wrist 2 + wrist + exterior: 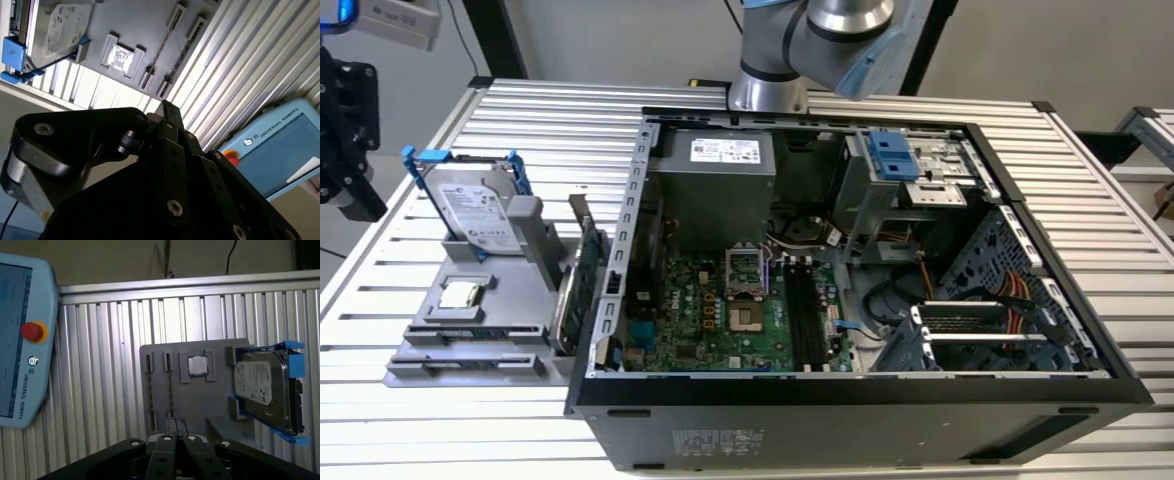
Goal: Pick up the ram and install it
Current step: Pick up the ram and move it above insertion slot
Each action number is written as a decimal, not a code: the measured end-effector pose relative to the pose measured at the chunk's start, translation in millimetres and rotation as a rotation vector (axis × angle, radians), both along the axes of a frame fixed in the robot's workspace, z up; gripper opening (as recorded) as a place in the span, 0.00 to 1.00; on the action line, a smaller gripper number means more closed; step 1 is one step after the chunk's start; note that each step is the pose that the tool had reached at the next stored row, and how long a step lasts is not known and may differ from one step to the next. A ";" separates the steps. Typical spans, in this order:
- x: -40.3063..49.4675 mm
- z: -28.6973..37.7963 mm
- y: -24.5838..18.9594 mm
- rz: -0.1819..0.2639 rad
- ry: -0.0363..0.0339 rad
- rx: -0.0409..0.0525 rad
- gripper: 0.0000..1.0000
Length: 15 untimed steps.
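Gripper (175, 426): clenched on nothing, tips pressed together, poised well above the grey tray (195, 400) and roughly in line with its two narrow slots (149, 362).

The ram (169, 390): by best reading, the thin dark strip standing edge-on in the tray slot nearest the processor chip (198, 365). Too thin here to confirm colour or chips. Sits at the tray end farthest from the hard drive (262, 385) in its blue frame. Not yet lifted, not yet near the motherboard (694, 320).

Open computer case (634, 230): just beside the tray, on the exterior view's right of it. Green card (591, 265): upright along the tray edge facing the case.

Likely trouble from here, offered as judgement only:

Pinching so thin an edge off-centre, tilting the stick, binding it in the tray slot or dragging the whole tray along.

Settling on the neighbouring tray slot instead, the two hard to tell apart edge-on.

Clipping the card or the case wall when leaving the tray, with both so close beside it.

Seating askew in the black sockets (801, 320) well apart from the tray, notch or latches unaligned, then pressing hard and flexing the board.
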<state>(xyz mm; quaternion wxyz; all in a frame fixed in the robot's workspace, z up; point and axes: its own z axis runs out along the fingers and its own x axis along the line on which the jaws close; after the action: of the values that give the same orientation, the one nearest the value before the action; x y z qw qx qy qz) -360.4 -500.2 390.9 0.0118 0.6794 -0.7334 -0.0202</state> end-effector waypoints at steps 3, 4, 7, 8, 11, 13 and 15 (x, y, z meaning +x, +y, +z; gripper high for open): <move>0.0 0.0 0.0 0.011 0.0000 0.0001 0.00; 0.0 0.0 0.0 0.014 0.0000 0.0000 0.00; 0.0 0.0 0.0 0.025 0.0000 0.0000 0.00; 0.0 0.0 0.0 0.028 0.0000 0.0000 0.00; 0.0 0.0 0.0 0.039 0.0000 0.0000 0.00; 0.0 0.0 0.0 0.046 0.0000 0.0000 0.00; -0.1 0.0 0.0 0.053 0.0000 0.0000 0.00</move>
<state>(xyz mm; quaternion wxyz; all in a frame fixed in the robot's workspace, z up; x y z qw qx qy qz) -360.5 -500.2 390.9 0.0124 0.6985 -0.7152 -0.0199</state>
